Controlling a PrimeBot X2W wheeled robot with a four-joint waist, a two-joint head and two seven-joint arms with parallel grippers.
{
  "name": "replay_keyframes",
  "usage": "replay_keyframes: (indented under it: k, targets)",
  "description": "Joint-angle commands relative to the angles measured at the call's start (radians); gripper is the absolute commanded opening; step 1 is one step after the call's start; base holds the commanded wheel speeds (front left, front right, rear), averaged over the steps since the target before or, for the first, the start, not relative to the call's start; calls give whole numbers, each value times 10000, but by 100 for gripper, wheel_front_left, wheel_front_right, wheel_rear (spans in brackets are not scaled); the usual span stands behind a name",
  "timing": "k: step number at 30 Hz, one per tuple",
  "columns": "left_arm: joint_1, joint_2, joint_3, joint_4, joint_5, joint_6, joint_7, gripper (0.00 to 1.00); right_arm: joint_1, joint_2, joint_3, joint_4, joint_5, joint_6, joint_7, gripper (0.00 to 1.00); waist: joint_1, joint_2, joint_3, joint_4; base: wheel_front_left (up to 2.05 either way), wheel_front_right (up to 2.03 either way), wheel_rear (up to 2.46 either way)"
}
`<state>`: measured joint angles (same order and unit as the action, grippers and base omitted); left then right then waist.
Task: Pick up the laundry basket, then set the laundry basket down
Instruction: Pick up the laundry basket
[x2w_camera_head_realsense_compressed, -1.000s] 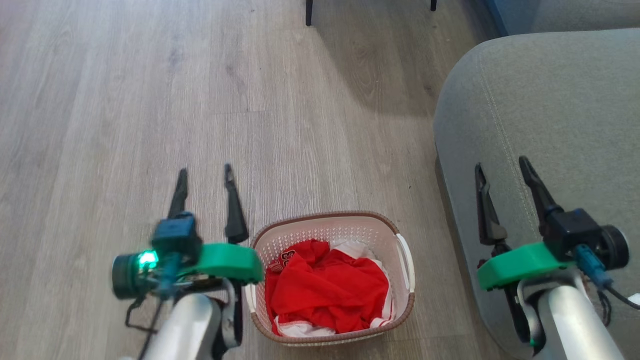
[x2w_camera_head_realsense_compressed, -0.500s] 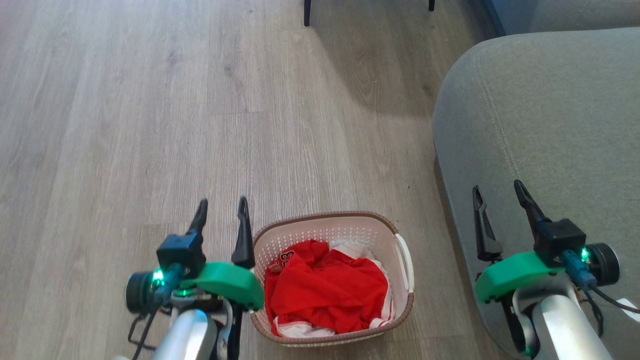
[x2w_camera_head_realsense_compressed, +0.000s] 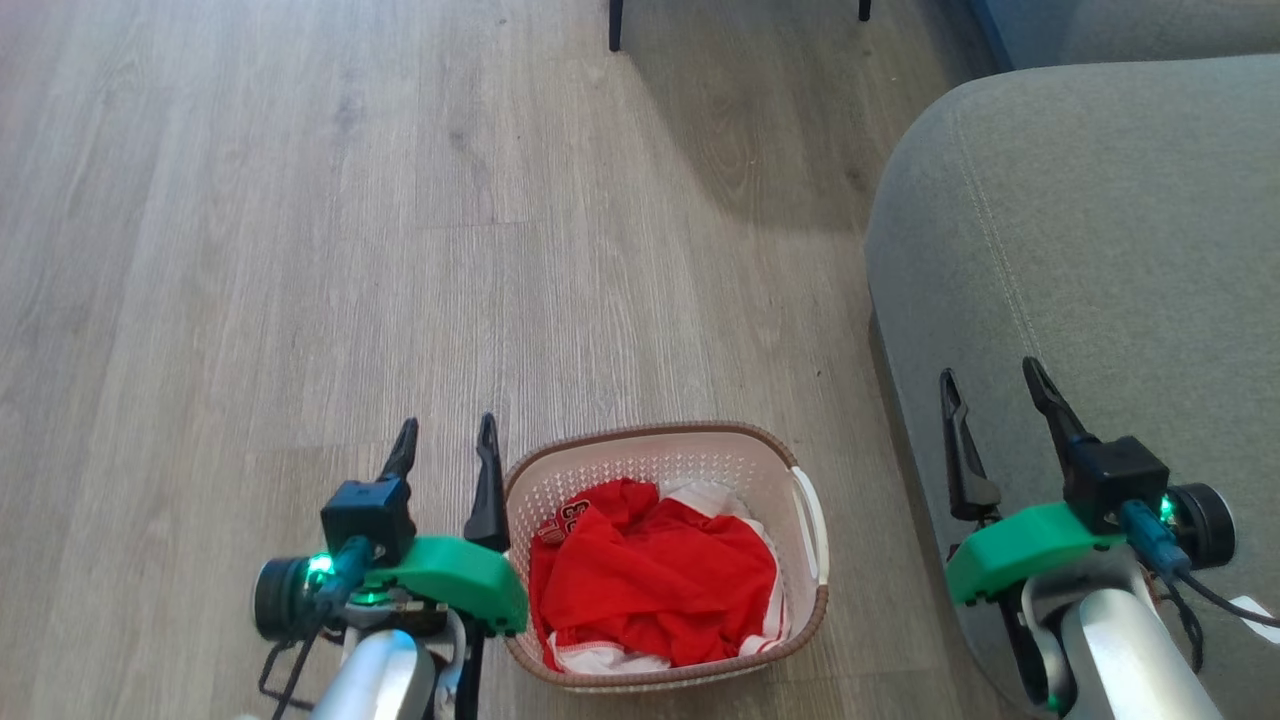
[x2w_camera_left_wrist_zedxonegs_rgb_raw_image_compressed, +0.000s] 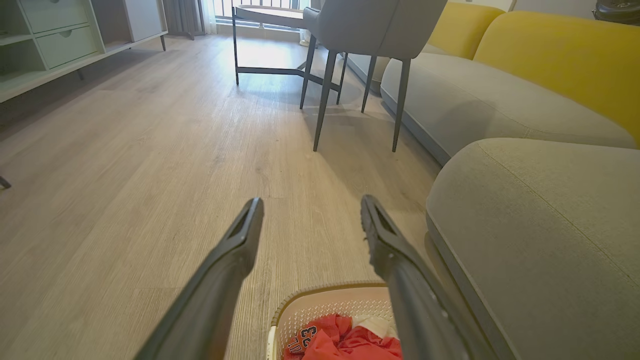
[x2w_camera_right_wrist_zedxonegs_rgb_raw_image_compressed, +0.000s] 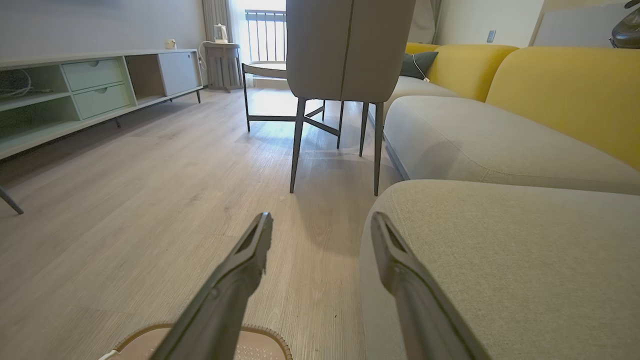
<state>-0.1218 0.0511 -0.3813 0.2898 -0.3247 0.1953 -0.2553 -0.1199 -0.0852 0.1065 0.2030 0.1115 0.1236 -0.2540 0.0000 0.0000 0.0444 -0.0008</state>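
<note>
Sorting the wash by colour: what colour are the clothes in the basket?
Clothes in the laundry basket: mostly red, some white; best in the head view.

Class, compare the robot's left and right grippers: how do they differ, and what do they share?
The left gripper hangs over the wood floor, close beside the laundry basket; the right gripper hangs at the edge of the grey sofa, apart from the basket. Both are open and empty.
</note>
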Motion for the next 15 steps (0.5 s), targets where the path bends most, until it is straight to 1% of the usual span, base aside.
replay_keyframes:
  k: [1, 11, 15]
  targets:
    - [-372, -8, 369, -359, -29, 106, -65, 100, -338, -10, 226, -257, 18, 71, -78, 100, 0, 0, -1, 5, 0, 0, 0]
    - [-351, -8, 427, -404, -151, 216, -65, 100, -393, -38, 211, -207, 174, 71, -78, 100, 0, 0, 144, 21, 0, 0, 0]
    - [-424, -8, 311, -257, -258, 217, -65, 100, -455, -94, 307, -78, 396, 71, -78, 100, 0, 0, 430, 27, 0, 0, 0]
